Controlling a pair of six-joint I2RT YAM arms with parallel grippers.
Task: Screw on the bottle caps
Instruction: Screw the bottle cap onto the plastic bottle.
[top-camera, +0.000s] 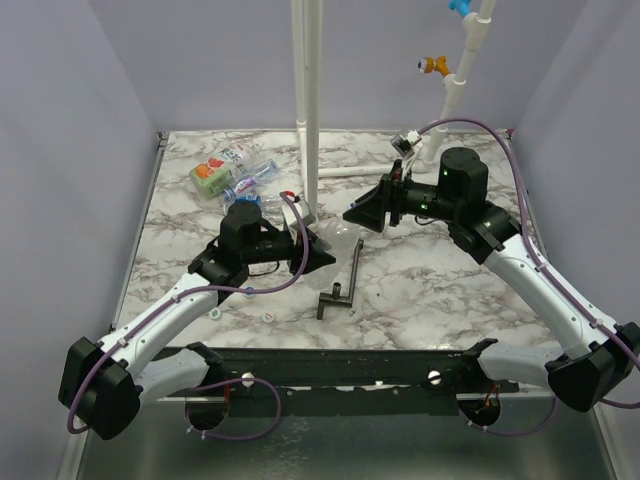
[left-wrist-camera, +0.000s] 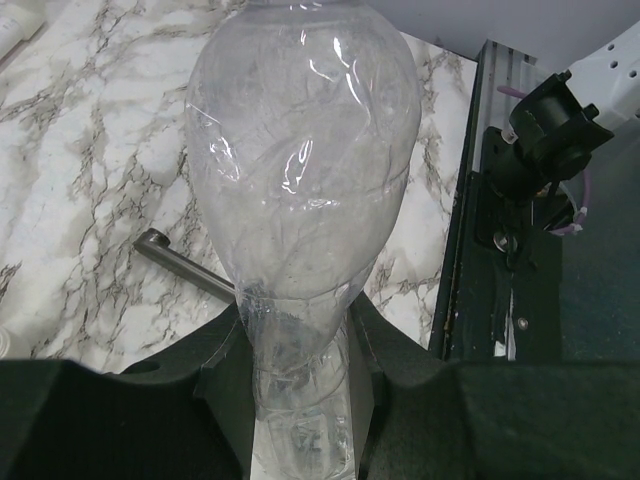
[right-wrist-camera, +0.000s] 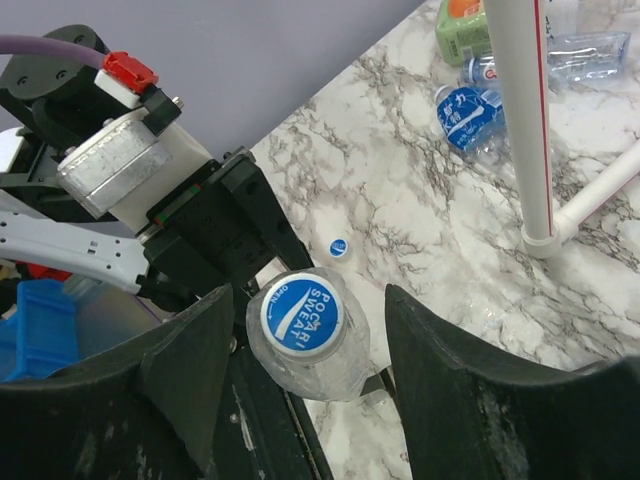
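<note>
Blue cap (right-wrist-camera: 302, 315) on clear bottle (left-wrist-camera: 300, 180) — reads POCARI SWEAT.

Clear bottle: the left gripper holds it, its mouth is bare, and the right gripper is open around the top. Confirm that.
Not bare: the right wrist view shows a blue cap on the clear bottle's mouth. The rest holds.

Walls (top-camera: 60, 150): plain pale lavender, closing the left, back and right sides.
Table (top-camera: 450, 290): white top with grey marble veining.
Rail (top-camera: 350, 365): black metal, along the table's near edge.
Pipes (top-camera: 305, 80): white, upright at the back.
Light: even, shadows soft.
</note>
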